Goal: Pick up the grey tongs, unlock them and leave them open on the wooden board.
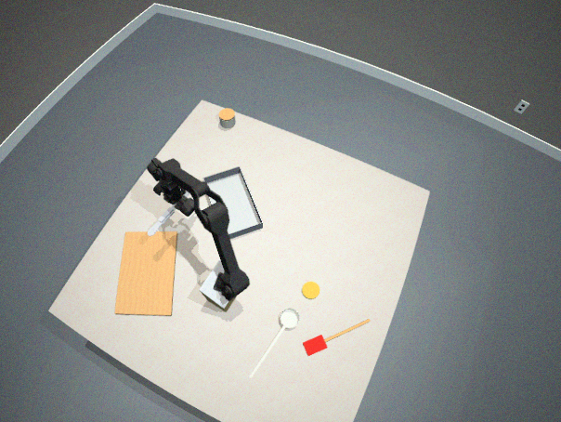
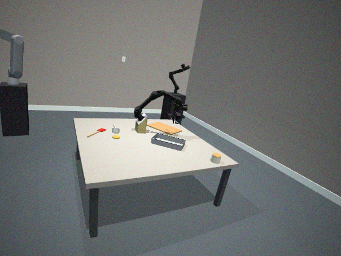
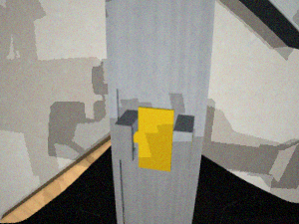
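The grey tongs (image 1: pixel 161 221) (image 3: pixel 159 59) are held above the table, with one end over the near-tin edge of the wooden board (image 1: pixel 144 279) (image 2: pixel 162 127) (image 3: pixel 60 183). Their arms look close together in the top view. A yellow piece (image 3: pixel 155 143) sits between two dark-topped stops on the tongs. My gripper (image 1: pixel 178 205) (image 2: pixel 174 118) is shut on the tongs, its black fingers on both sides of them in the wrist view. Which way the tips point is hard to tell. The roasting tin (image 1: pixel 246 230) (image 2: pixel 167 143) (image 3: pixel 269 21) stands beside the arm, with no tongs on it.
A tan block with a pale slanted top (image 1: pixel 210 289) (image 2: pixel 141 127) is under the arm's base. Further off are a jar with an orange lid (image 1: pixel 227 116) (image 2: pixel 216 158), a yellow disc (image 1: pixel 310 290) (image 2: pixel 116 137), a white-handled cup (image 1: pixel 289 319) (image 2: pixel 115 130) and a red spatula (image 1: pixel 315 345) (image 2: pixel 101 129).
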Robot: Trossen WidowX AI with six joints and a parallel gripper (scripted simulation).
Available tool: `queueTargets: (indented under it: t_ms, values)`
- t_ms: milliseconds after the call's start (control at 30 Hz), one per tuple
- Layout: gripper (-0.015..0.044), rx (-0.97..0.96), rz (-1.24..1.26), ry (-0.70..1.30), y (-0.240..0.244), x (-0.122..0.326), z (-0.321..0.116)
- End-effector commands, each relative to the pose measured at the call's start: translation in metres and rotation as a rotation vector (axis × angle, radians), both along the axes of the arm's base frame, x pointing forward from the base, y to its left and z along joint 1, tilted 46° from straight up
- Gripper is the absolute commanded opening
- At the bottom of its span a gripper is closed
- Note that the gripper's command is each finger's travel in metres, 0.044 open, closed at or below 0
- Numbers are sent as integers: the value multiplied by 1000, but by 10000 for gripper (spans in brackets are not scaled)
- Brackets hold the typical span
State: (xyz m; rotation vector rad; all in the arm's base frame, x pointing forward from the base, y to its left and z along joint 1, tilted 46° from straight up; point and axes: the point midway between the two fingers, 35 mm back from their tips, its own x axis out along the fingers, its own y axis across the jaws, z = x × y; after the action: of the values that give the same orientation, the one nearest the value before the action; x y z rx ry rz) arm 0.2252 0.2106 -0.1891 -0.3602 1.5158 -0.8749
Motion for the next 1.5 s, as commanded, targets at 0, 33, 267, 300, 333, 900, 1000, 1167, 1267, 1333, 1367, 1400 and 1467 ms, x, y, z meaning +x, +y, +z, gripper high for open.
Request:
queueTargets:
  t_ms: [0, 33, 267, 300, 333, 900, 1000, 1167, 1267, 1333, 1367, 1400, 1467]
  values:
    - [-150, 17, 25, 21, 12, -11, -2]
    - [-150, 22, 35, 30, 16, -16, -2]
    - [-150, 56, 120, 106, 42, -57, -6]
    - [-150, 60, 131, 116, 45, -63, -7]
    - [-150, 65, 143, 127, 48, -69, -7]
    - [-150, 115, 335, 312, 83, -179, -13]
    - [-150, 119, 367, 348, 85, -200, -14]
    - [-150, 123, 420, 404, 86, -233, -14]
    - [-150, 124, 445, 437, 86, -251, -14]
    - [-150, 124, 459, 457, 85, -262, -14]
    - [-150, 124, 463, 462, 85, -265, -14]
    - [-150, 124, 464, 464, 85, -266, -14]
    - [-150, 124, 464, 464, 85, -266, -14]
